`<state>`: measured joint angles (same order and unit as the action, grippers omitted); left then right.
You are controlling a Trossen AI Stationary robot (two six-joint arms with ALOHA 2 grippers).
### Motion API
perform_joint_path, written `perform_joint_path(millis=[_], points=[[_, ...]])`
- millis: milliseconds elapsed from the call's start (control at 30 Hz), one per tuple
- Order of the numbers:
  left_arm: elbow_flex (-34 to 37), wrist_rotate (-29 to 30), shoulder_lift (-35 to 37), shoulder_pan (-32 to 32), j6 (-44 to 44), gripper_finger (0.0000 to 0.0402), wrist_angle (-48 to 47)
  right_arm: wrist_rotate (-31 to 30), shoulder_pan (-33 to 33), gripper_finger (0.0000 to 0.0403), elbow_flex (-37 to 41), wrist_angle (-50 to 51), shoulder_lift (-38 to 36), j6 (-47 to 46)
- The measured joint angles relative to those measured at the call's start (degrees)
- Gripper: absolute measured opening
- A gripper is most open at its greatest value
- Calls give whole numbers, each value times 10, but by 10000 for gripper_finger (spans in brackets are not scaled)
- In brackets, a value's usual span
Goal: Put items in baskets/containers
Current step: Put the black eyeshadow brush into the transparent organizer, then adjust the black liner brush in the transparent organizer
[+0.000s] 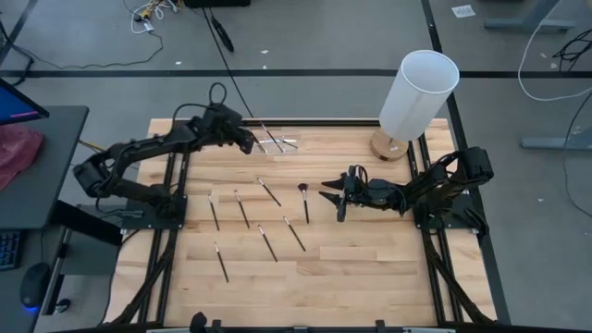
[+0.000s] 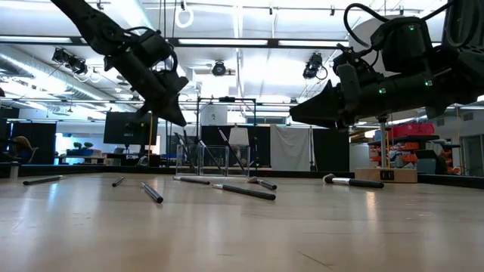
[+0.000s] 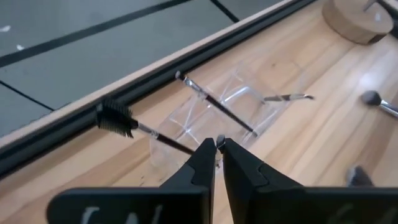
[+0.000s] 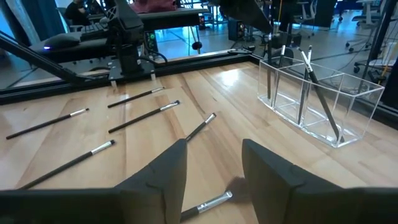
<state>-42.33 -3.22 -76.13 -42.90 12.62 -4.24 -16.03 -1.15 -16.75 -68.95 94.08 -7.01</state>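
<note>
The clear organiser box (image 1: 278,143) stands near the table's far edge, with brushes leaning in its compartments (image 4: 318,93). My left gripper (image 3: 218,147) hovers over its near left corner, slanting down, nearly shut, with a comb-headed brush (image 3: 116,118) running up to its fingertips. Several slim brushes (image 1: 267,242) lie flat on the table's middle. My right gripper (image 1: 335,192) waits open at the right, well above the wood. A brush with a silver ferrule (image 4: 210,203) lies on the table under its fingers, and it touches nothing. My left gripper has the dark handle (image 3: 184,147) of the comb-headed brush running in behind its fingertip (image 3: 205,155), which hides the place of contact. The fingers slant down from the table's left. The comb head juts past the organiser toward the far edge.
A tall white cylinder (image 1: 421,88) on a round wooden base (image 1: 388,145) stands at the far right, well clear of the organiser. A dark rail (image 3: 93,99) runs along the table's far edge. Bare wood lies along the near edge (image 1: 351,287).
</note>
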Motion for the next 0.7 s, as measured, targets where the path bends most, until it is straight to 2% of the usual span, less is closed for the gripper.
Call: perform_joint_path(millis=[267,700], points=[[0,17,-9,-5,3,45,0,0,0,155,0,0,0,0],[0,41,-6,-37,-17,174,2,2,0,155,0,0,0,-4]])
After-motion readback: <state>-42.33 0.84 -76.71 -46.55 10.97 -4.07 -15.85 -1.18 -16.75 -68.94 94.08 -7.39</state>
